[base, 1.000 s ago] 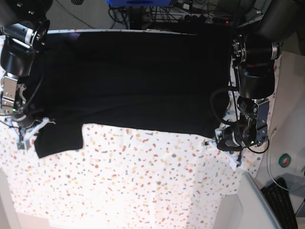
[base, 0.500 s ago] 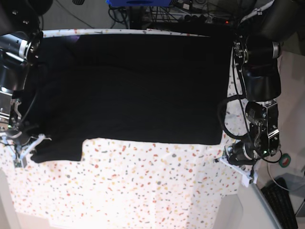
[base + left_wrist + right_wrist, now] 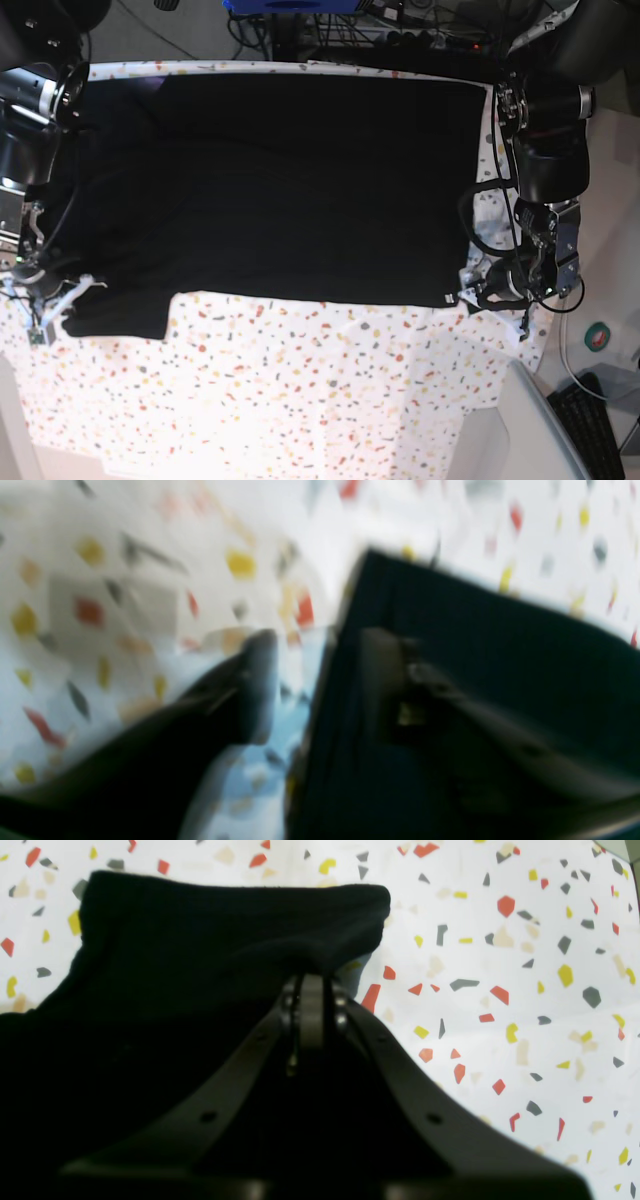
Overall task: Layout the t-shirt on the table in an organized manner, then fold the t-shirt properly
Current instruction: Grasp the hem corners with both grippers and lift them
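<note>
One black t-shirt (image 3: 270, 180) lies spread flat over the far half of the desk (image 3: 300, 390), plain dark side up, no print showing. Its near hem runs roughly straight across the base view; a sleeve juts toward the near edge at that view's left.

Right claw (image 3: 311, 985): the fingers are pressed together with sleeve cloth pinched between them, the hem bunched into a soft roll just beyond the tips. In the base view this claw (image 3: 45, 305) sits low at the sleeve's outer corner, the right arm coming down from the far left corner, forearm pointing toward the near edge.

Left claw (image 3: 320, 680): the wrist picture is blurred, but the two fingers stand clearly apart. One finger (image 3: 255, 680) sits over bare speckled cover; the other overlaps the black cloth. The shirt's hem corner lies in the gap between them and looks ungripped. In the base view this claw (image 3: 492, 292) is at the shirt's near corner on that view's right, the left arm descending steeply from the far right corner, cables looped beside it.

No readable writing on shirt, arms or desk. Desk cover is white with red, yellow and grey flecks.
</note>
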